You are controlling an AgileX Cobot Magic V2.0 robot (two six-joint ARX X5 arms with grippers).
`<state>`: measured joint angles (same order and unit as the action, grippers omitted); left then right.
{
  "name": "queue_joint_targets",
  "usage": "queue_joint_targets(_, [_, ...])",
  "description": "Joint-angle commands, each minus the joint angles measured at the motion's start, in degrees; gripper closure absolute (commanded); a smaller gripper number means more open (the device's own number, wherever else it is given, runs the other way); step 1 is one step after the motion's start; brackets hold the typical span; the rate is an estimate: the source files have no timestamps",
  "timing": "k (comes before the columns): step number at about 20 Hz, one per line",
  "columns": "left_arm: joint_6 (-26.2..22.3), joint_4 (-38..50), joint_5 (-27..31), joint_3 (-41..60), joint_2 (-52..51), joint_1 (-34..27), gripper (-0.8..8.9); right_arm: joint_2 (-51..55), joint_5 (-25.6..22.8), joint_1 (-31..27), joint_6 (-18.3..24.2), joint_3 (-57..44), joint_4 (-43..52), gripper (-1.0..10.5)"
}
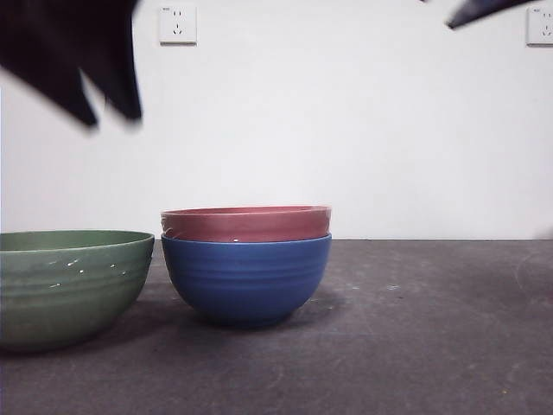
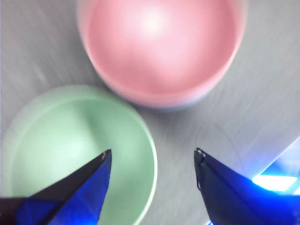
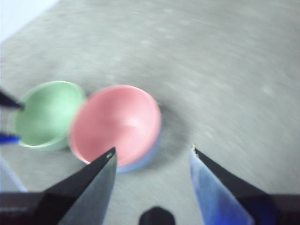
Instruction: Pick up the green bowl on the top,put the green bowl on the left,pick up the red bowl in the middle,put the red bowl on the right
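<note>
green bowl (image 1: 69, 285): round, muted green, horiz. ribbed rings on outer wall, small white flecks; looks like matte plastic, can't confirm. Sits upright on worktop at front view's left, alone, just beside the stack; whether the walls touch can't be told. Inside smooth, pale in left wrist view (image 2: 70, 150).
red bowl (image 1: 246, 223): pinkish-red, round, rim w/ slight sheen. Nested in blue bowl, only its upper band shows above the blue rim. Interior smooth, glossy highlight near centre (image 2: 159, 47); also seen in right wrist view (image 3: 115, 124).
blue bowl (image 1: 246, 281): deep blue, same ribbed profile, curved wall tapering to small foot. Bottom of stack, mid worktop.
worktop (image 1: 415, 346): dark grey, matte, faint scuffs & ring marks.
wall (image 1: 346, 121): plain white, two sockets (image 1: 177, 24) up high.
left pincer (image 2: 152, 157): jaws wide apart, nothing between them; above the worktop, over the green bowl's rim side nearest the stack, one tip over bowl's interior. In front view it's the big dark blurred shape at upper left (image 1: 108, 108), well above green bowl.
right pincer (image 3: 152, 152): jaws spread wide, holding nothing; high up, looking down on both bowls from a distance, stack nearer than green bowl. In front view only a black tip at top right (image 1: 479, 12).
</note>
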<state>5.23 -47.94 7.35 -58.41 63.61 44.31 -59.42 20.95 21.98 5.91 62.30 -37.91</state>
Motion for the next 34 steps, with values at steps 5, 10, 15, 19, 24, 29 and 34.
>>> queue_joint_targets(5, [-3.0,-6.7,4.5,-7.1,-10.4,-7.8,5.1,-13.1,-0.1,12.1,5.6,12.7,-7.4,6.9])
queue_joint_targets(10, [-5.2,-15.3,3.8,-7.4,-17.3,-21.3,5.1,-25.2,-1.7,20.3,7.8,22.1,-12.8,6.9])
queue_joint_targets(15, [-6.8,-20.4,-6.8,-7.4,-22.2,-28.9,5.1,-34.1,-9.2,27.3,10.3,23.4,-12.3,7.0])
queue_joint_targets(19, [-6.8,-23.3,-7.5,-7.3,-22.6,-29.3,5.1,-40.6,-10.9,29.6,10.7,23.4,-9.9,7.0])
queue_joint_targets(24, [-6.8,-24.2,-7.5,-7.3,-22.6,-29.3,5.11,-47.6,-11.1,29.4,10.7,23.4,-9.3,7.2])
queue_joint_targets(29, [-6.9,-24.1,-7.4,-7.3,-22.6,-29.3,5.11,-48.5,-11.0,29.5,10.7,23.4,-8.0,8.9])
queue_joint_targets(34, [-7.0,-23.3,-7.5,-7.3,-22.6,-29.3,5.11,-48.5,-13.3,29.5,11.5,23.4,-8.0,9.6])
